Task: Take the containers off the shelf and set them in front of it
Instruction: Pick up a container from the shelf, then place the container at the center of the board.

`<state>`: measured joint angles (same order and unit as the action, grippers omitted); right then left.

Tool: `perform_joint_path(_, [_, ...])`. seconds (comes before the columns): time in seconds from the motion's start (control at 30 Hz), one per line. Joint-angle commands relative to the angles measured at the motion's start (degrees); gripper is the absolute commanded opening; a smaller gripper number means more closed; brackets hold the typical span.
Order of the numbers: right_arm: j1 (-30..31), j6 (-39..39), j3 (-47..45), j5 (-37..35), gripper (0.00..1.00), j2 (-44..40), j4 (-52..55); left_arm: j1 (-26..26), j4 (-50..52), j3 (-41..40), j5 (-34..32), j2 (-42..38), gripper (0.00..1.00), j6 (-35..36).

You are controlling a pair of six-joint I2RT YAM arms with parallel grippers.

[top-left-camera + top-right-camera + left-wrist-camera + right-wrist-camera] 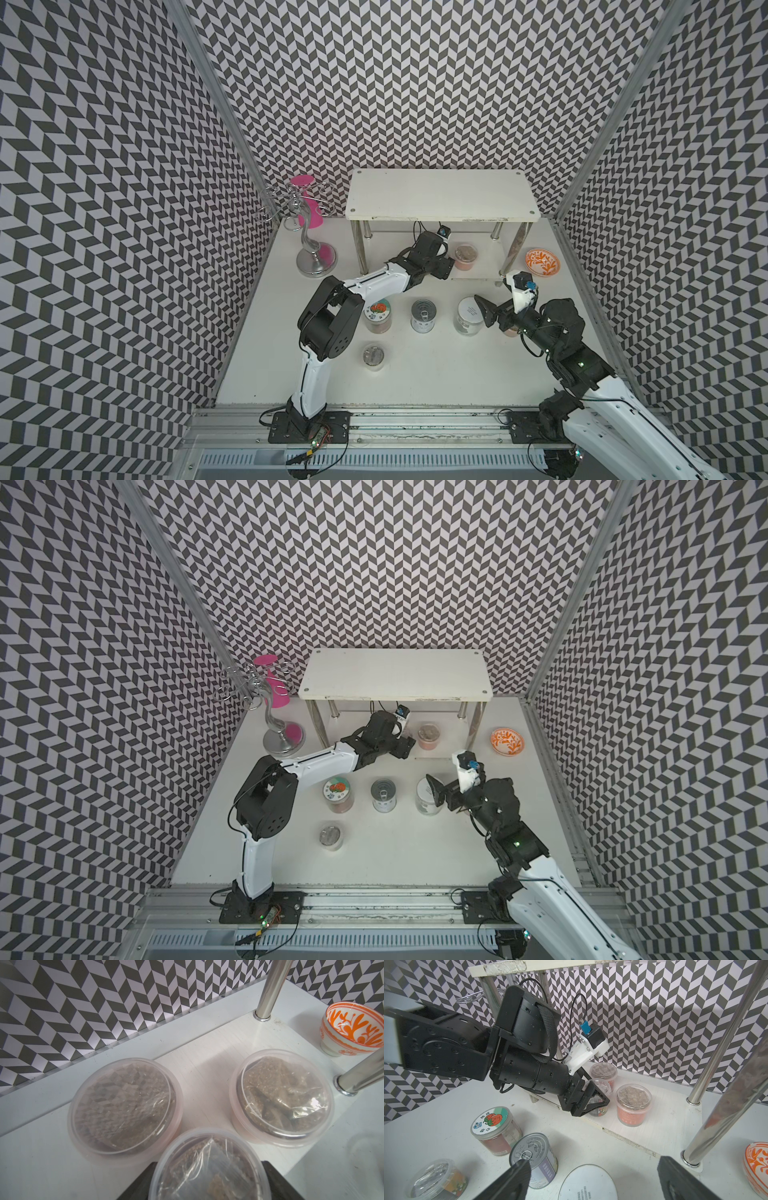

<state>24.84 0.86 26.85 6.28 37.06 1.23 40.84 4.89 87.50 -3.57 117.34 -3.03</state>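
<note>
Under the shelf (442, 193), your left jaws are closing around the nearest tub (207, 1167), upright on the lower tier (two more beyond it); the way out lies forward. Your right jaws hang open above the white-lidded jar (467, 309).

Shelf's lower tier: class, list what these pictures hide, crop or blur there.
Both top views: the shelf board and left arm hide the front tub and back tub; only the third tub shows.
Left wrist view: the bottom edge crops the front tub and left gripper.
Right wrist view: that gripper's finger covers the front tub's side.
</note>
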Motion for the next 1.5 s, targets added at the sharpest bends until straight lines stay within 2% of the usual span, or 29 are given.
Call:
perform_joint_path(0.0, [-0.4, 0.0, 0.8, 0.9, 1.00, -0.5, -2.2, -0.1, -0.9, -0.9, -0.3, -2.7, 0.74, 0.7])
perform_joint_path(0.4, [-0.5, -0.7, 0.3, 1.4, 1.00, -0.6, -2.8, 0.9, 0.0, -6.3, -0.7, -10.7, 0.72, 1.0])
perform_joint_path(0.63, [-0.7, -0.6, 0.3, 1.3, 1.00, -0.6, -3.0, 3.9, 1.9, -14.9, -1.2, -20.3, 0.72, -1.0])
perform_joint_path(0.8, [-0.7, -0.8, 0.0, 1.5, 1.00, -0.5, -3.4, 9.9, 4.6, -23.4, -3.8, -30.9, 0.72, -4.8])
perform_joint_path(1.07, [-0.8, -1.0, -0.2, 2.9, 1.00, 1.0, -4.9, 25.4, 6.9, -39.1, -11.0, -45.8, 0.71, -15.9])
perform_joint_path(1.27, [-0.8, -1.0, -0.1, 3.6, 1.00, 1.6, -5.1, 32.9, 6.7, -47.7, -15.5, -46.6, 0.71, -21.7])
perform_joint_path(1.47, [-0.8, -1.2, 0.1, 3.4, 1.00, 1.1, -4.5, 33.0, 0.5, -54.1, -17.2, -43.8, 0.72, -21.7])
